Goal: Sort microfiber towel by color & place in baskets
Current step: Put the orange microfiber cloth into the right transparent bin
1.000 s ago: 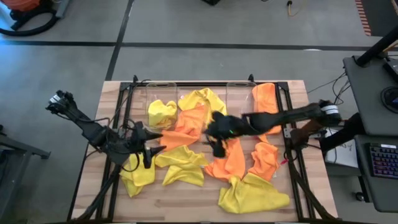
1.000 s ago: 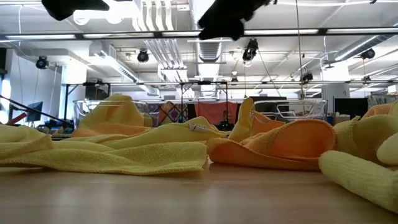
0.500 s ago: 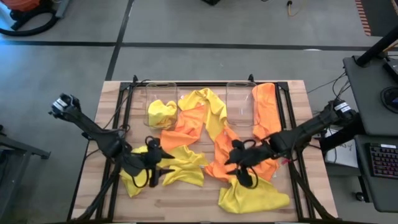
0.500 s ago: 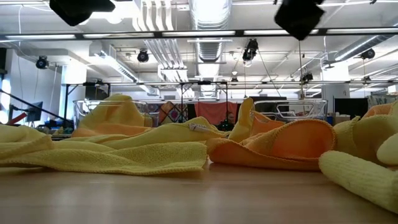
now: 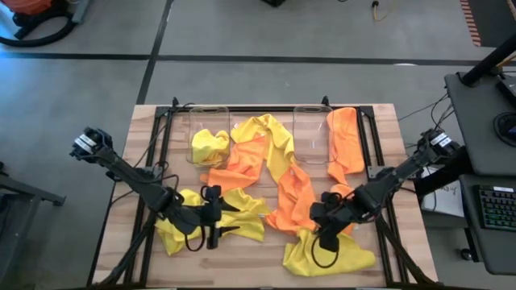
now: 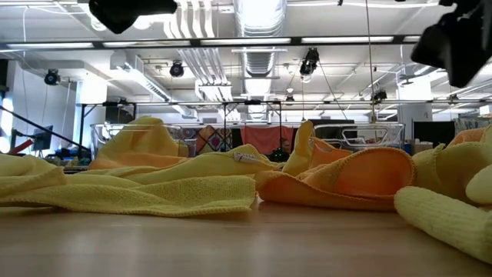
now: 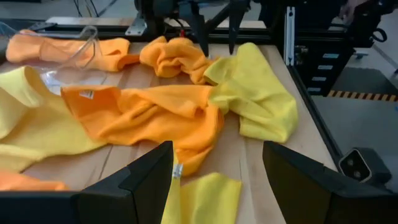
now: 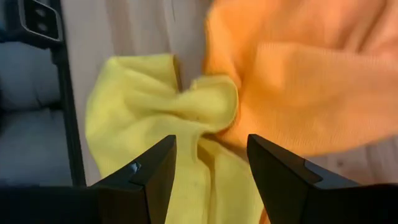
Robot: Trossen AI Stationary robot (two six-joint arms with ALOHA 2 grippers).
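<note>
Two clear baskets (image 5: pixel 208 129) (image 5: pixel 312 133), with several yellow (image 5: pixel 330 254) and orange (image 5: pixel 343 137) towels.

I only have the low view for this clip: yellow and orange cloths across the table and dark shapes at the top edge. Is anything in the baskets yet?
Observer: Yes. The left clear plastic rectangular basket holds one crumpled bright yellow microfiber towel.
Operator: And the other basket?
Observer: The right clear plastic basket looks empty; a long orange microfiber towel lies just outside it.
Operator: What are those dark shapes?
Observer: The arms. The right gripper, jaws open, hangs over the front yellow towel where it meets an orange one.
Operator: The left one?
Observer: The left gripper is open above the yellow towels at front left.
</note>
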